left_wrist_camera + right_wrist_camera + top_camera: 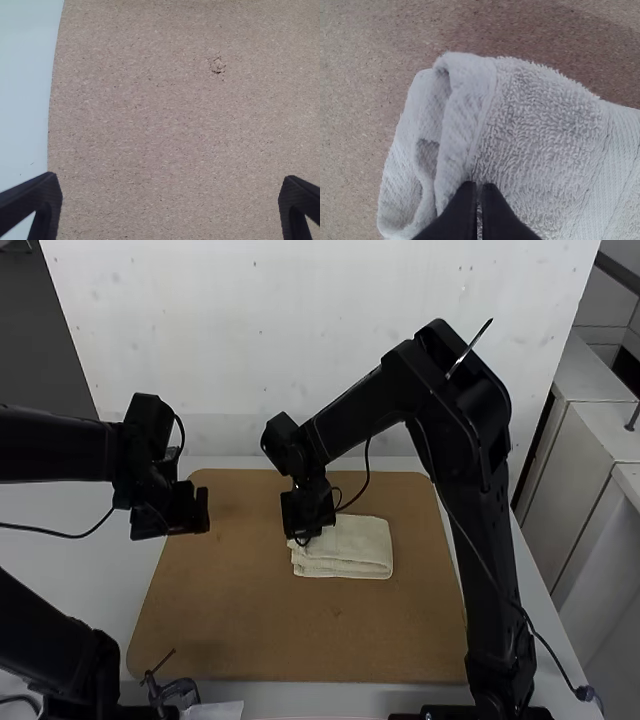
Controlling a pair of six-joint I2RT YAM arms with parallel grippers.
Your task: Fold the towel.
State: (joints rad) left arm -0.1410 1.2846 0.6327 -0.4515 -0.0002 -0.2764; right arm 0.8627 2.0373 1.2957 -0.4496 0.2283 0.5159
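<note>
The white towel point(350, 548) lies folded in layers on the brown board, its left end uneven. At that left end, my right gripper point(303, 538) is low over the cloth. In the right wrist view, the gripper point(480, 186) is shut against the top of the towel point(535, 125), beside a raised fold; I see no cloth clearly pinched. My left gripper point(205, 510) hangs over the board's left edge, apart from the towel. The left wrist view has this gripper point(171, 182) open wide, with bare board beneath and between its fingers.
The brown board point(240, 630) lies on a white table point(75, 560), with a white wall point(300, 350) behind it. A small metal clamp point(180, 692) sits near the board's front left corner. The right arm spans the board's right side.
</note>
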